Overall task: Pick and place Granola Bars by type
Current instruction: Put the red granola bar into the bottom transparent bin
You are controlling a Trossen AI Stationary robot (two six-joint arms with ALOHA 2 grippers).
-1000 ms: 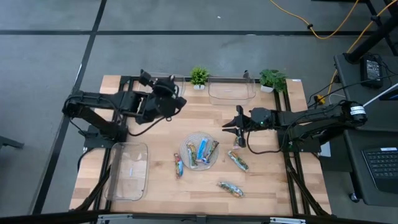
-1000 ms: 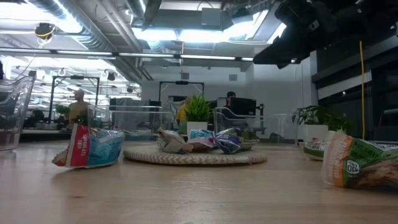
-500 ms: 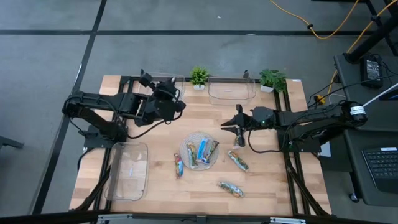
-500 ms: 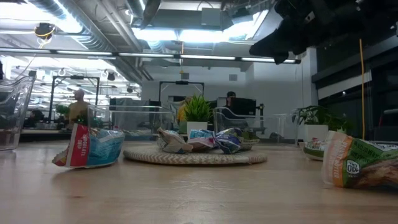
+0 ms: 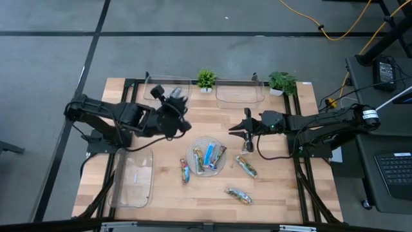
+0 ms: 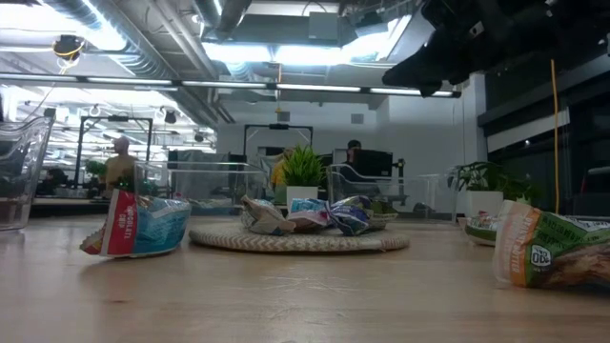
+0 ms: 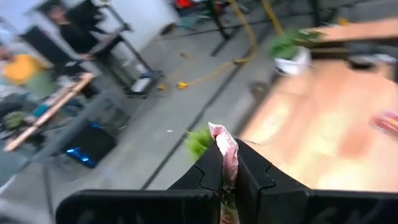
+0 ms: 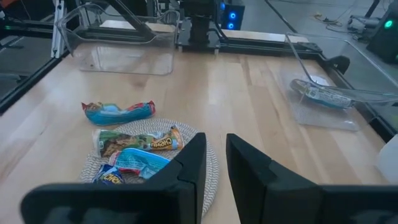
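Observation:
My left gripper [image 5: 179,111] hangs over the table's far left part, beside the far-left clear tray [image 5: 164,87], and is shut on a red-pink wrapped bar [image 7: 225,155]. My right gripper [image 5: 243,131] hovers open and empty just right of the round plate [image 5: 206,156]. The plate holds several bars, among them blue and green ones [image 8: 140,152]. A blue bar [image 5: 185,171] lies flat on the table left of the plate. A green bar [image 5: 246,166] and a multicoloured bar [image 5: 238,195] lie to its right and near right. My left gripper pinches the red-pink bar between its two fingers. The wrapper's crimped end [image 7: 222,138] sticks out past the fingertips. The rest of the bar is hidden between the fingers. The bar is lifted clear of the table.
A clear tray [image 5: 132,177] stands at the near left and another clear tray [image 5: 239,93] at the far middle. The far-left tray [image 8: 329,93] holds one bar. Two small potted plants [image 5: 206,79] [image 5: 282,82] stand at the far edge. Bare wood lies between the trays and the plate.
My left gripper has gone from the far-left tray toward the table's near edge and the round plate, turning as it went, with the red-pink bar still in its fingers.

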